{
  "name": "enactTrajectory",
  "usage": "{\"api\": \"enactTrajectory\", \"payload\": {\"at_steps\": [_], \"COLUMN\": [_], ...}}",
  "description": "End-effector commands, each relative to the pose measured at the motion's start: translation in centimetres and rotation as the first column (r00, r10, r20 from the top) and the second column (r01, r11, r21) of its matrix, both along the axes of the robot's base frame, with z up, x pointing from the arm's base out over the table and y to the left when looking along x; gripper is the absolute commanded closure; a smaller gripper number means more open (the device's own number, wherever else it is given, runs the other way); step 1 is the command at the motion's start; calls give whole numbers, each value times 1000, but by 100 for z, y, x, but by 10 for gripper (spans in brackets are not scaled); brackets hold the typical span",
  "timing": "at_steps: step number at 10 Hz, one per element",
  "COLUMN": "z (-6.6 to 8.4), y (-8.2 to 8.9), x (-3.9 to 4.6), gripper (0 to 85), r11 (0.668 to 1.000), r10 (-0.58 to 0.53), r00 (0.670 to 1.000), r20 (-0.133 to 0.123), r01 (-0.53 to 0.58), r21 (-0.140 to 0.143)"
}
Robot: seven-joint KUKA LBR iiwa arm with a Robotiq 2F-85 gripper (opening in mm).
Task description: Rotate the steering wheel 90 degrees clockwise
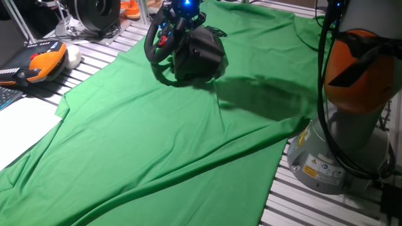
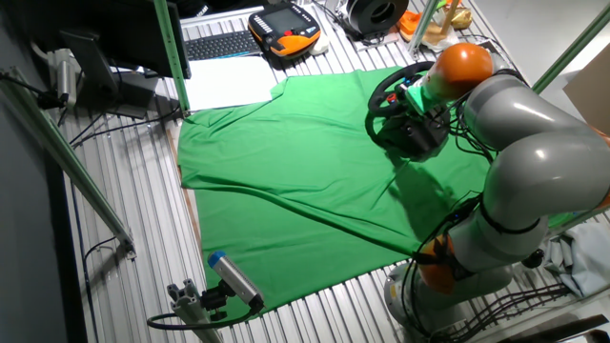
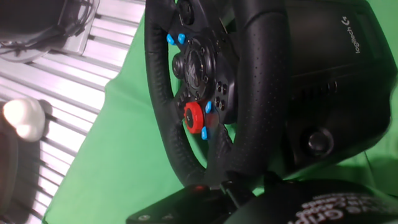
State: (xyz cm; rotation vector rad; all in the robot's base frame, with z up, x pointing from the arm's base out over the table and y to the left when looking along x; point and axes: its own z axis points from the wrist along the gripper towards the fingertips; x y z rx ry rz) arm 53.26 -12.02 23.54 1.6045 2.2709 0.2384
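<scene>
One fixed view shows the steering wheel (image 1: pixel 164 37) on its black base (image 1: pixel 202 58) at the far end of the green cloth (image 1: pixel 157 144) on the table, the hand (image 1: pixel 183 11) at its upper rim, fingers hidden. The other fixed view buries that contact behind the arm (image 2: pixel 519 143). Hand view frames rim and red hub button (image 3: pixel 193 114) closely, suggesting a rim grasp, but I cannot tell whether the fingers are spread or pinching.

Layout, one fixed view: the wheel (image 1: pixel 164 39) stands on its base (image 1: pixel 200 58) at the far end of the cloth (image 1: pixel 163 144), which covers the slatted table (image 1: pixel 295 201); the gripper (image 1: pixel 186 9) sits directly above the wheel's upper rim. The pendant (image 1: pixel 39 63) lies off the cloth's left edge, with paper (image 1: pixel 19 129) nearer the camera. The arm's pedestal (image 1: pixel 333 157) stands at the cloth's right edge.
</scene>
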Motion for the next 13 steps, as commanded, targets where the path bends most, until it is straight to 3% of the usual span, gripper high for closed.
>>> {"api": "enactTrajectory", "payload": {"at_steps": [1, 8, 13], "z": [-4, -29, 183], "y": [5, 30, 33], "x": [7, 43, -36], "gripper": [850, 850, 850], "r11": [1000, 1000, 997], "r10": [-4, -25, 74], "r00": [1000, 1000, 994], "r20": [2, 8, -75], "r01": [4, 25, -72], "r21": [-2, -7, 19]}}
